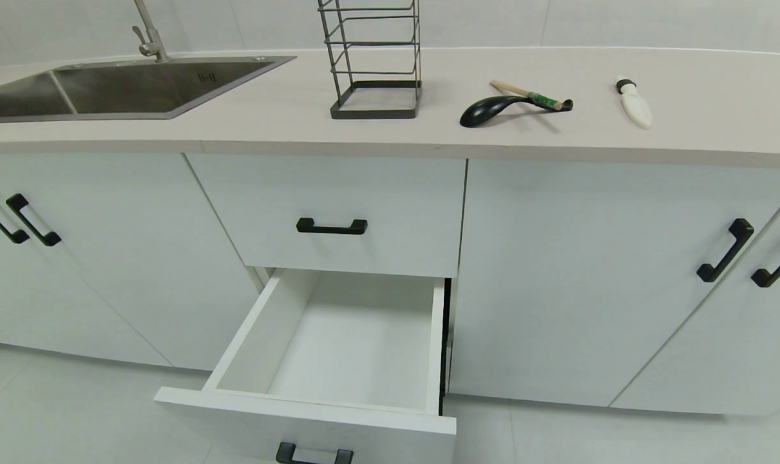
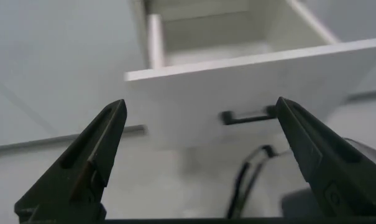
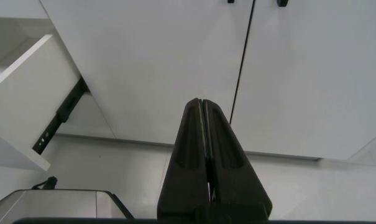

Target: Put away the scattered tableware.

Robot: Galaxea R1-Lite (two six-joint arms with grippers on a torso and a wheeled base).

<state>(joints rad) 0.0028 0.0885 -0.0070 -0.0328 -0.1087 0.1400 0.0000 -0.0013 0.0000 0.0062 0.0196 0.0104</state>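
A black spoon (image 1: 493, 109) lies on the counter, right of centre, with a wooden stick (image 1: 528, 95) with a green band resting across its handle. Farther right lies a white utensil (image 1: 634, 106) with a black cap. Below the counter the lower drawer (image 1: 357, 341) is pulled out and holds nothing. My left gripper (image 2: 200, 104) is open, low in front of the drawer's front panel (image 2: 256, 81) and apart from its black handle (image 2: 247, 116). My right gripper (image 3: 203, 102) is shut on nothing, low before the cabinet doors (image 3: 175, 62), with the drawer's side (image 3: 20, 106) beside it.
A black wire rack (image 1: 375, 113) stands at the counter's middle. A steel sink (image 1: 125, 87) with a tap is set in at the left. The upper drawer (image 1: 332, 212) is closed, and closed cabinet doors with black handles flank it. Tiled floor surrounds the open drawer.
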